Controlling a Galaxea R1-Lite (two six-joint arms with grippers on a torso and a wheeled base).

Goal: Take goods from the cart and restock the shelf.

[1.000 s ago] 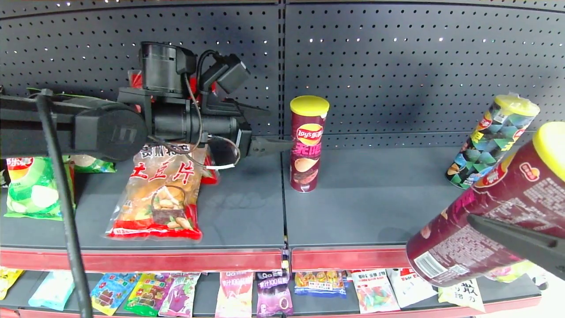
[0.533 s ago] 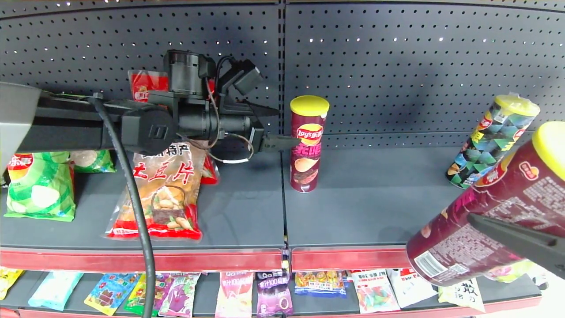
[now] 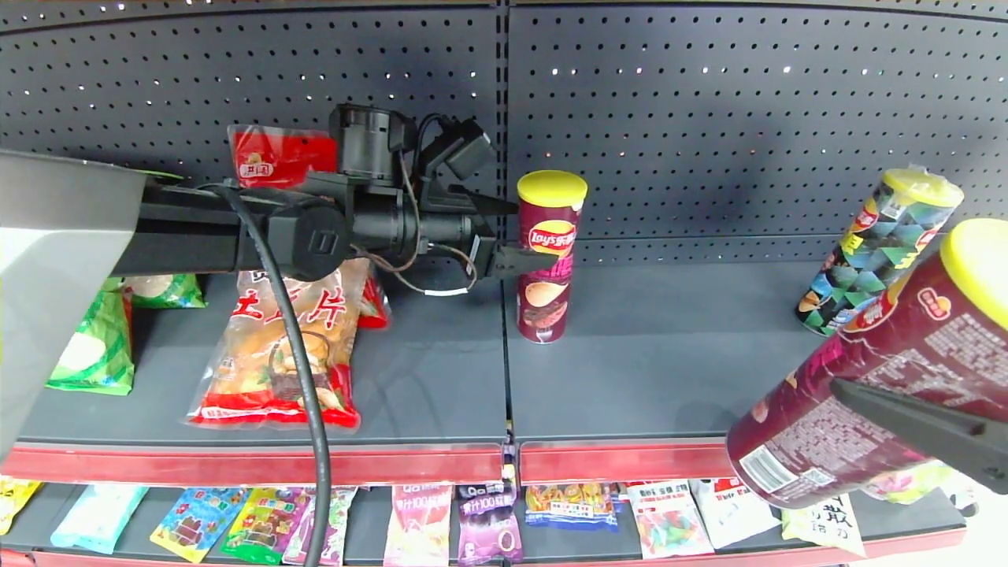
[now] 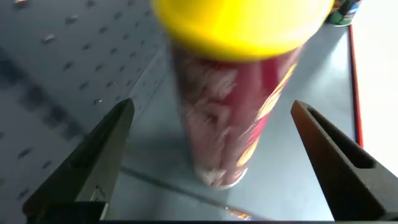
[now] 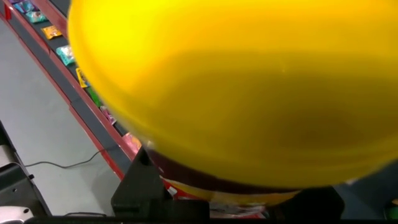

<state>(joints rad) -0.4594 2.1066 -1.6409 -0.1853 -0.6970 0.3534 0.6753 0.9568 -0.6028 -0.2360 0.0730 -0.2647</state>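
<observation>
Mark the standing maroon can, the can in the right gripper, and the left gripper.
standing can (image 3: 543, 307): head view, lower body.
held can (image 3: 866, 346): head view, mid body.
left gripper (image 3: 531, 232): head view, midway between fingertips.

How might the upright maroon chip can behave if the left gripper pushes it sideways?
Tall and narrow-based, the chip can would probably tip rather than slide. Being round, it would likely roll along the shelf afterwards. Its stiff-looking wall should suit the open left gripper straddling it.
</observation>
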